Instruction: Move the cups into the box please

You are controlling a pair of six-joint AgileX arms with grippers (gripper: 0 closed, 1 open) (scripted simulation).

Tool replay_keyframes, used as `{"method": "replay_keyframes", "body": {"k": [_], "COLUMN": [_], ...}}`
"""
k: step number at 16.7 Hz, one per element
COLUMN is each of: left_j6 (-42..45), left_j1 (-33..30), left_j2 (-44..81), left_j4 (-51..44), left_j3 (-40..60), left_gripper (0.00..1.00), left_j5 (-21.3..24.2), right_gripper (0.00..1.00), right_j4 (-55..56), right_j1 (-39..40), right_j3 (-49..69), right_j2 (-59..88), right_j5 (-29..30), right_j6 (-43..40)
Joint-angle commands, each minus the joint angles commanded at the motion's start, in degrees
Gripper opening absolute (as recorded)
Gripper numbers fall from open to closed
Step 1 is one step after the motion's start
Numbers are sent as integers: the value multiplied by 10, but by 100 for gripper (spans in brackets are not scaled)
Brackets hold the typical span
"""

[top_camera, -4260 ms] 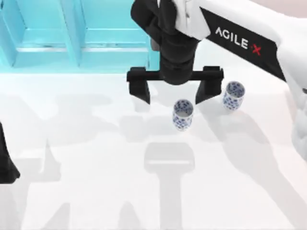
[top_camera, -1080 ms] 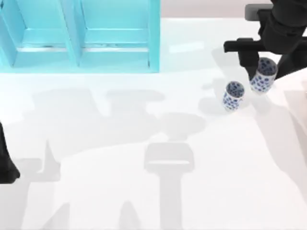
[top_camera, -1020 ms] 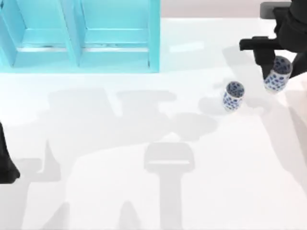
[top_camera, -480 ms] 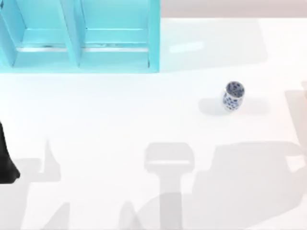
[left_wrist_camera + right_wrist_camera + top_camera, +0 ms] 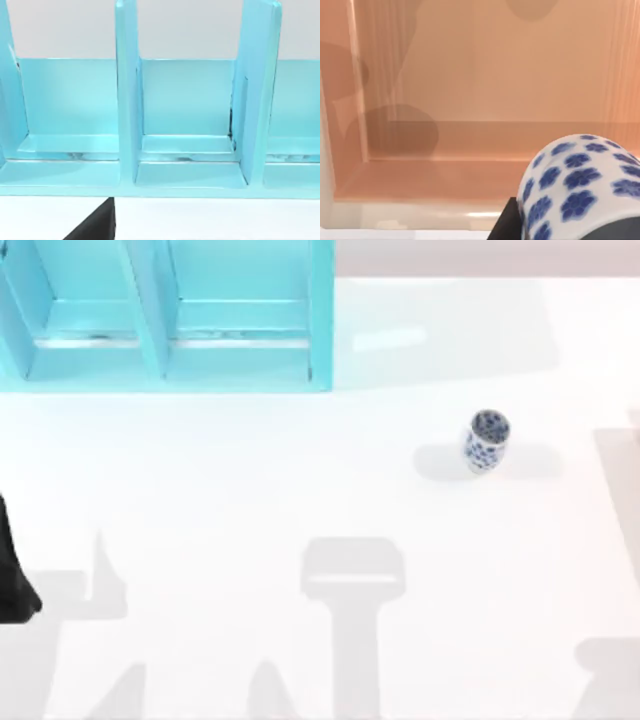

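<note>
I am working the two AgileX arms from afar. My right gripper (image 5: 570,222) has closed on one patterned cup, the held cup (image 5: 580,185). In the right wrist view this cup sits very close to the camera. It is white with dark-blue flowers, and its side presses against the one dark finger (image 5: 506,223) I can see. The jaws stand about as far apart as the cup is wide. Beyond the gripper and the held cup lies a peach-coloured container (image 5: 495,60) with straight walls and a flat floor, with soft round shadows on it.

The other cup (image 5: 487,440) stands upright on the white table (image 5: 250,500), in the right half of the top view. Its greyish inside faces up. It stands alone, touching nothing, well apart from the turquoise box (image 5: 320,320).

The box sits at the far left of the table, and its upright dividers split it into compartments. None of the compartments I can see holds anything.

My left arm (image 5: 12,585) is parked at the table's left edge, well apart from the standing cup. Its wrist camera faces the box (image 5: 127,100) straight on, with one full compartment directly ahead between two dividers.
</note>
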Motion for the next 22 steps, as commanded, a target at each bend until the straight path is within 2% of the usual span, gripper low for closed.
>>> {"method": "replay_keyframes", "body": {"k": [5,11,16,22], "left_j6": [0,0,0,0], "left_j1": [0,0,0,0], "left_j2": [0,0,0,0], "left_j4": [0,0,0,0], "left_j3": [0,0,0,0], "left_gripper": [100,100,100,100], "left_j5": [0,0,0,0], "right_gripper": [0,0,0,45], "right_j4": [10,133,150,150], "right_j1": [3,10,11,11], "right_j3": [-8,-117,-134,-134], "right_j2": [4,14,15,15], "right_j5": [2,2,1,1], "right_j6": [2,10,11,11]}}
